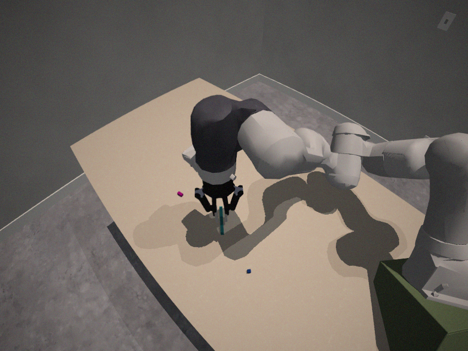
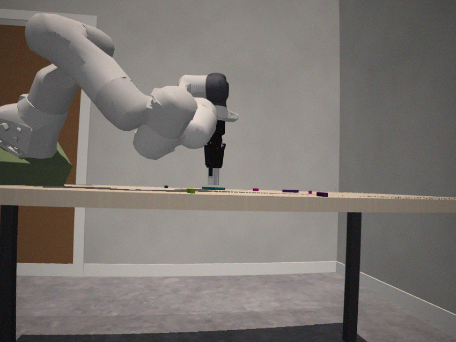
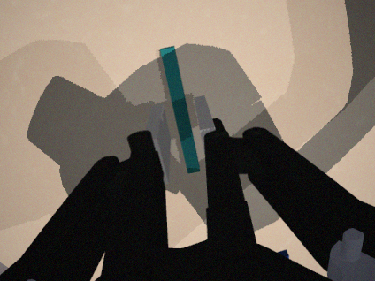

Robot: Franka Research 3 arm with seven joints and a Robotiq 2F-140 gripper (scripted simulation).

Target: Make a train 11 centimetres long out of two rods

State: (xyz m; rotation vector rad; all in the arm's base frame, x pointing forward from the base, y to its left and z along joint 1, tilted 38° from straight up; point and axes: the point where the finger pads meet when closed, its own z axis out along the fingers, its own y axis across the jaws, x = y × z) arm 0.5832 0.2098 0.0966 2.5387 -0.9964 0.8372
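Across a pale wooden tabletop (image 1: 302, 302) (image 2: 220, 200), my jointed arm (image 1: 276, 143) (image 2: 121, 99), white with a dark section near the wrist, reaches out and points my gripper (image 1: 221, 214) (image 2: 213, 183) (image 3: 181, 117) downward. My fingers stand a little apart, with a gap on each side of the rod between them; I hold nothing. That turquoise rod (image 1: 222, 224) (image 2: 213, 188) (image 3: 178, 97) lies flat on the table, its length running out past my fingertips. Beyond my fingers, in the side view, lie two dark purple rods (image 2: 290, 191) (image 2: 322, 194), well apart. A lime rod (image 2: 190, 190) (only its short end faces this way) sits nearer the table's edge than my fingers. Smaller are two magenta rods (image 1: 180, 193) (image 2: 255, 189) (image 2: 310, 192), away from my fingers. Smallest, the blue rod (image 1: 248, 271) (image 2: 166, 186) (image 3: 284, 254) lies apart from my fingers, toward my base's side.
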